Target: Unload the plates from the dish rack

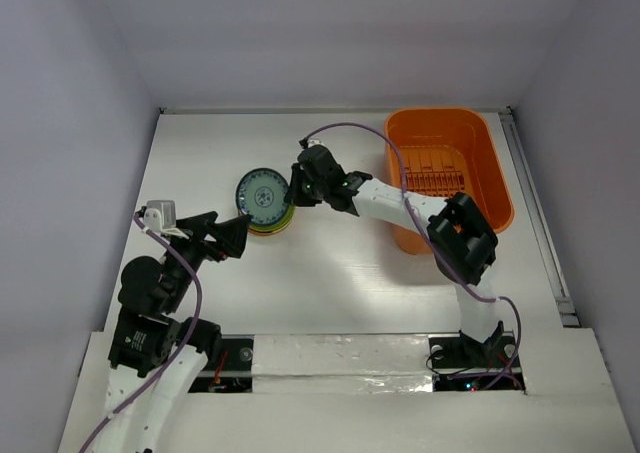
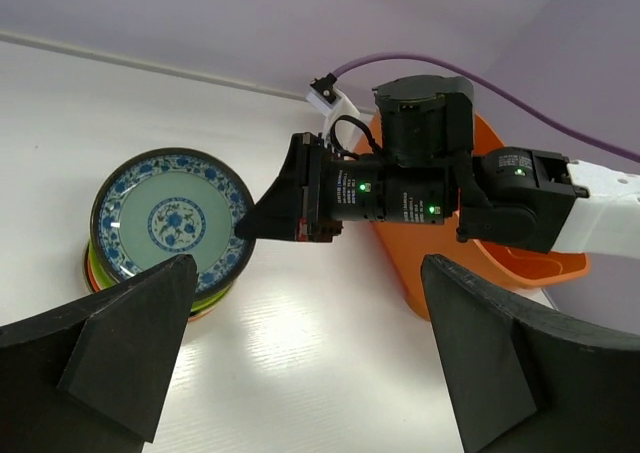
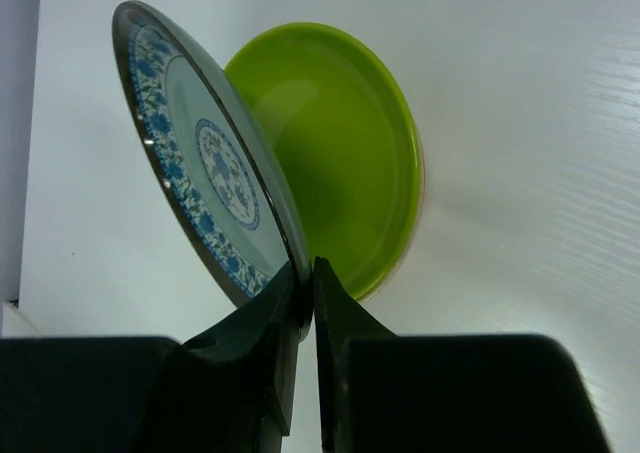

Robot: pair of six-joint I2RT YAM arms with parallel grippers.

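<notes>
Gripping the patterned plate [image 3: 215, 168] by its rim, the right pincer [image 3: 305, 273] holds it tilted, half-covering the green plate [image 3: 350, 153].

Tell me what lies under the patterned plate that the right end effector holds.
A yellow-green plate lies directly under the tilted patterned plate, which the right end effector pinches by its rim. A red-orange rim peeks out lower down. Any plates below are covered.

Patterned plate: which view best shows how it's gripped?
Right wrist: the right gripper pinches the patterned plate by its rim, tilted over the green plate. Left wrist shows its face; top external shows it small, from above.
</notes>
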